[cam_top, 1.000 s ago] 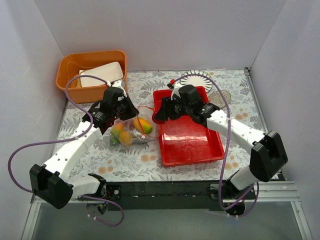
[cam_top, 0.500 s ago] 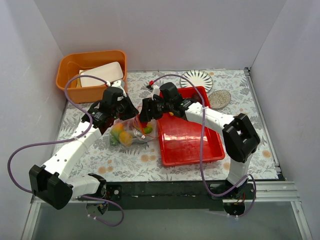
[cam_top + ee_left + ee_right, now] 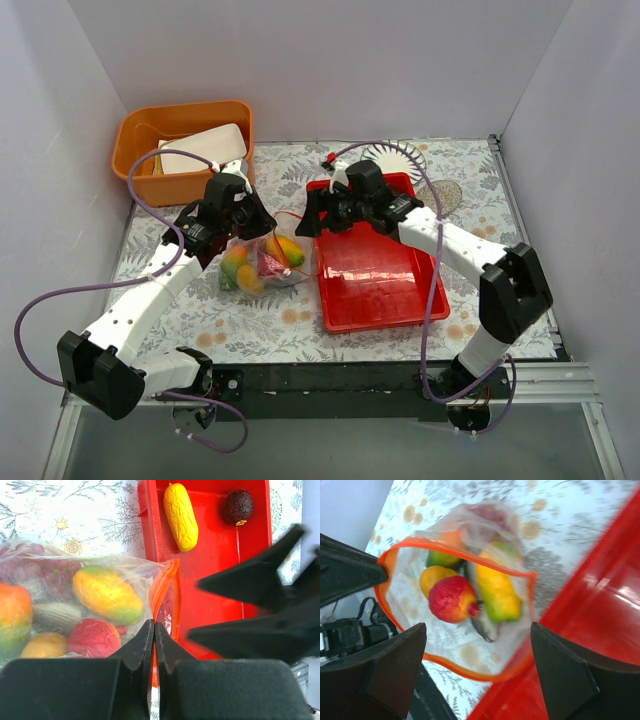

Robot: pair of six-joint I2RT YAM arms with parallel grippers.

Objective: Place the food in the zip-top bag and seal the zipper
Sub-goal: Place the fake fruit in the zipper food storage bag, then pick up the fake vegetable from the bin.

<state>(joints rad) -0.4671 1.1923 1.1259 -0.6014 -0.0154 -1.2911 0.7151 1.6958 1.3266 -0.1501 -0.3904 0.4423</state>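
Observation:
The clear zip-top bag [image 3: 262, 262] lies left of the red tray [image 3: 385, 285], its mouth open toward the tray. My left gripper [image 3: 255, 225] is shut on the orange-red zipper strip [image 3: 172, 580] and holds the mouth up. Inside the bag are mangoes [image 3: 107, 594], a red apple [image 3: 94, 637], purple grapes [image 3: 30, 570] and a grey fish-like piece [image 3: 52, 615]. My right gripper [image 3: 308, 222] is open and empty, just above the bag's mouth [image 3: 470, 667]. The apple [image 3: 451, 599] and a mango [image 3: 497, 592] show through the opening. Yellow corn [image 3: 181, 516] and a dark plum [image 3: 238, 506] lie in the tray's far end.
An orange bin [image 3: 180, 150] holding a white board stands at the back left. A striped plate [image 3: 395, 152] sits behind the tray, and a small round dish [image 3: 447, 195] is to its right, partly hidden by the right arm.
My right gripper swung from the tray's back over to the bag's mouth, then drew back a little. The red apple now lies inside the bag. The left gripper kept its hold.

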